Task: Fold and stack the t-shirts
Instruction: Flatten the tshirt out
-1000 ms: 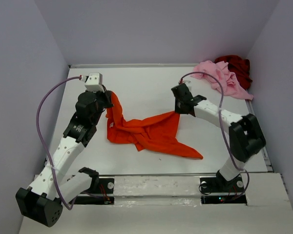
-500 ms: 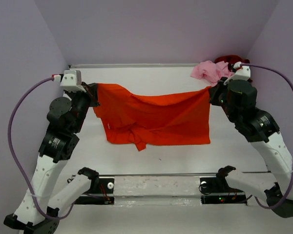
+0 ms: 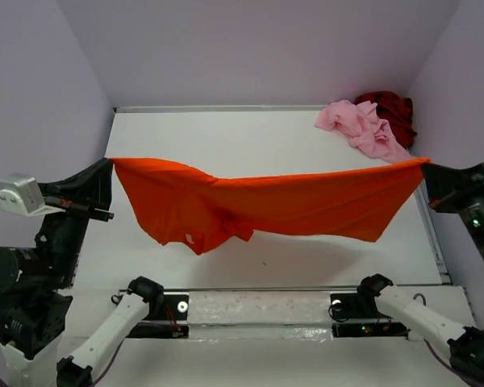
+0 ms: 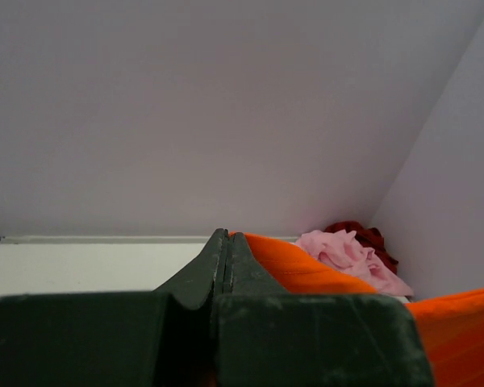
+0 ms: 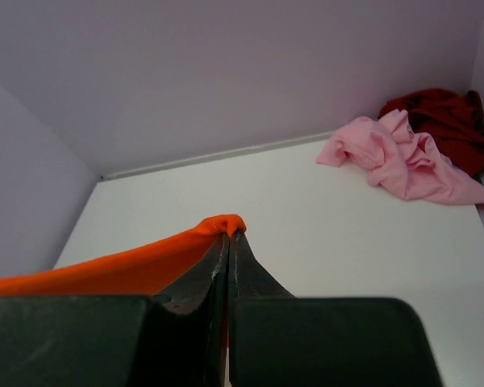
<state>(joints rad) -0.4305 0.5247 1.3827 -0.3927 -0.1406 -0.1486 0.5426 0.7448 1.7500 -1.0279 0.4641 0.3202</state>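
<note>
**Orange shirt stretched in the air: no fold made, no stack begun**

The orange t-shirt (image 3: 266, 201) hangs above the table (image 3: 226, 137), drawn into a wide band between the two arms. The left gripper (image 3: 107, 164) pinches its left corner and the right gripper (image 3: 426, 166) pinches its right corner. In each wrist view the jaws are pressed together with a lip of orange cloth showing at the tips, so both are clamped on the shirt.

The upper edge runs almost taut from side to side. The lower part sags, and a bunched fold droops on the left — the cloth is spread but not flat. Whether any of it touches the table cannot be told from the overhead view.

The light pink t-shirt (image 3: 363, 127) lies crumpled at the far right corner of the table. The dark red t-shirt (image 3: 391, 109) is heaped just behind it, the two touching.

By this evidence the task is at an early stage — one garment is opened for laying down. Laying it flat, folding all three shirts and stacking them are left to do.
</note>
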